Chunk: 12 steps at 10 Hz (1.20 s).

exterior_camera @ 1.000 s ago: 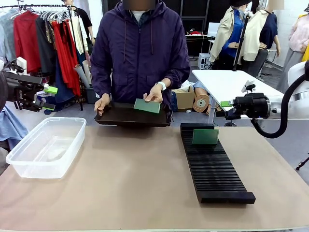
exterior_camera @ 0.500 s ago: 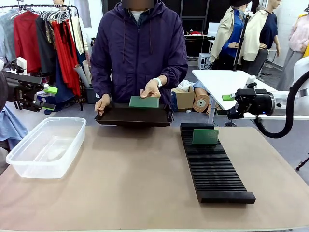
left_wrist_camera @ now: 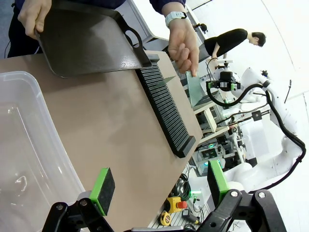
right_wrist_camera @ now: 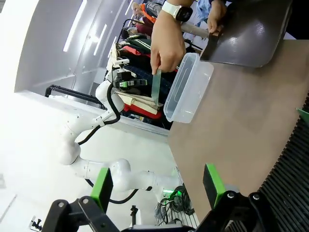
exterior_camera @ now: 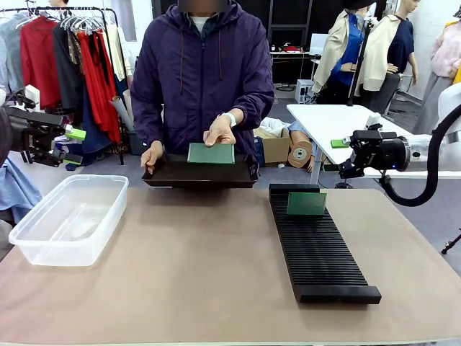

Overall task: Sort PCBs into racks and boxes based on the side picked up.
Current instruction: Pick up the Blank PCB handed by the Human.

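Table (exterior_camera: pixel 216 288), brown-topped, shared by robot and person (exterior_camera: pixel 205 79), who stood at its far edge in a purple jacket; clear tub (exterior_camera: pixel 68 216) sat at the robot's left with no board visible in it, and the long black rack (exterior_camera: pixel 317 245) ran along the right, each apparently placed within easy reach of the arm on its own side; dark tray (exterior_camera: pixel 198 174) was steadied at the far edge by the person's one hand (exterior_camera: pixel 151 155), seemingly as the supply point; the other hand (exterior_camera: pixel 220 133) held a PCB (exterior_camera: pixel 211 153) tilted up above the tray, its paler-looking face turned toward the robot, probably offered for a pickup that would decide its destination; a second PCB (exterior_camera: pixel 306 204) stood upright in a slot near the rack's far end; left gripper (exterior_camera: pixel 73 147) waited off the table's left side with its pads spread wide and nothing between them, and the right gripper (exterior_camera: pixel 338 155) hung beyond the rack's far end, likewise spread and empty; both were well apart from the offered board; open tabletop lay between, though the tray's raised rim sat just beneath the board and the standing PCB lay near the right arm's likely route; a clothes rail (exterior_camera: pixel 65 43) and a white table (exterior_camera: pixel 338 122) stood behind.
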### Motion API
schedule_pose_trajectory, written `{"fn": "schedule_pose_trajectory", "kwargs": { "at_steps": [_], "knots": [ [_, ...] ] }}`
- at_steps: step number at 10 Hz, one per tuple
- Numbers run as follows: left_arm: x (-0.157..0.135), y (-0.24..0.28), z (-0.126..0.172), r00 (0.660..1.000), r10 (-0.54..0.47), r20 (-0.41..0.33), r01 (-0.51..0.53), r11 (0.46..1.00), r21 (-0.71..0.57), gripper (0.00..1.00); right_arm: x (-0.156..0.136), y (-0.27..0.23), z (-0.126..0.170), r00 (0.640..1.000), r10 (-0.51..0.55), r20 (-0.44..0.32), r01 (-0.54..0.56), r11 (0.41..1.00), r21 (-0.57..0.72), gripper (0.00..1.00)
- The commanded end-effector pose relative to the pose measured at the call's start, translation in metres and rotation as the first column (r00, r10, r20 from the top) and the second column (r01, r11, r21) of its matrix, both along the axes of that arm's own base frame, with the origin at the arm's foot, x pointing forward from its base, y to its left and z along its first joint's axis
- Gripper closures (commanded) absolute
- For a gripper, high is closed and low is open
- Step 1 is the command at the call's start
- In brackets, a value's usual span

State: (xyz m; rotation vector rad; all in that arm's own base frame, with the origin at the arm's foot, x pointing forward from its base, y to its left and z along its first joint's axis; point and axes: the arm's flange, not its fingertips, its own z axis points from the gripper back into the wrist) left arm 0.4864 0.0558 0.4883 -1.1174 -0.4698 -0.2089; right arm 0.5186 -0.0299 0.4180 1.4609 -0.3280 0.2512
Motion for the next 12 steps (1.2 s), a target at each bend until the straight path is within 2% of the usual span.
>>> {"fn": "schedule_pose_trajectory", "kwargs": {
  "at_steps": [1,10,11,12],
  "knots": [
    [-0.001,0.000,0.001,1.000,-0.001,0.003,0.001,1.000,-0.003,0.00,0.000,-0.001,0.000,1.000,0.000,0.021,0.000,1.000,-0.001,0.00],
    [-0.001,0.000,0.001,1.000,-0.001,0.003,0.001,1.000,-0.003,0.00,0.000,-0.001,0.000,1.000,0.000,0.021,0.000,1.000,-0.001,0.00],
    [-0.001,0.000,0.001,1.000,-0.001,0.003,0.001,1.000,-0.003,0.00,0.000,0.000,0.000,1.000,0.000,0.000,0.000,1.000,0.000,0.00],
    [-0.001,0.000,0.001,1.000,-0.001,0.003,0.001,1.000,-0.003,0.00,0.004,0.013,0.001,1.000,-0.015,0.003,0.015,0.999,-0.028,0.00]
  ]
}}
